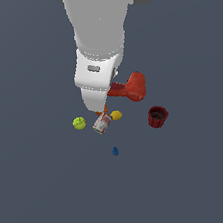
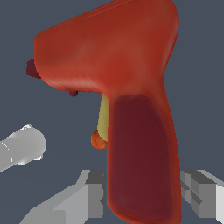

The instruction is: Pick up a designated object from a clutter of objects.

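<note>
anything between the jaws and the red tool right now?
Nothing visible. In the wrist view the red tool's darker stem sits directly between the two jaws, with no other item in the gap. The orange ball and can lie beyond it, off to one side. Actual contact can't be confirmed.

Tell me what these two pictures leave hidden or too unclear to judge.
- Exterior view: the end effector's fingertips, hidden behind the white arm.
- Exterior view: the orange ball, nearly covered by the arm and the can.
- Wrist view: the red tool's handle bottom, cut off by the edge; finger contact is unclear.
</note>
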Robot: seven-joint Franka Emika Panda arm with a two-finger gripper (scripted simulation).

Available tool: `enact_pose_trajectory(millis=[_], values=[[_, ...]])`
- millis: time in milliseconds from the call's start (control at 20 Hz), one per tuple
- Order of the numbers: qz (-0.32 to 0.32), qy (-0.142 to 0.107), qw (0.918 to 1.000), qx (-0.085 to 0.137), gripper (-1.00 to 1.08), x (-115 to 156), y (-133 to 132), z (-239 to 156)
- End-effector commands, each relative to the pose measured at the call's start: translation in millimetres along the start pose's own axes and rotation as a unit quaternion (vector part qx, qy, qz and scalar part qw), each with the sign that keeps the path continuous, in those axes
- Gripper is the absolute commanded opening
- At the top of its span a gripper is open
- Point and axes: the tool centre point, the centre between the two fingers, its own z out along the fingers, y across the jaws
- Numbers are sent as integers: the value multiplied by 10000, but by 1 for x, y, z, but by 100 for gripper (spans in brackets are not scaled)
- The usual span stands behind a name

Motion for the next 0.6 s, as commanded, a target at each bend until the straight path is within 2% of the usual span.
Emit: enact_pose_trajectory(millis=[0, 550], values=[[2, 5, 10000, -5, -100, 5, -8, -23], [5, 5, 10000, 5, -100, 19, -24, -75]])
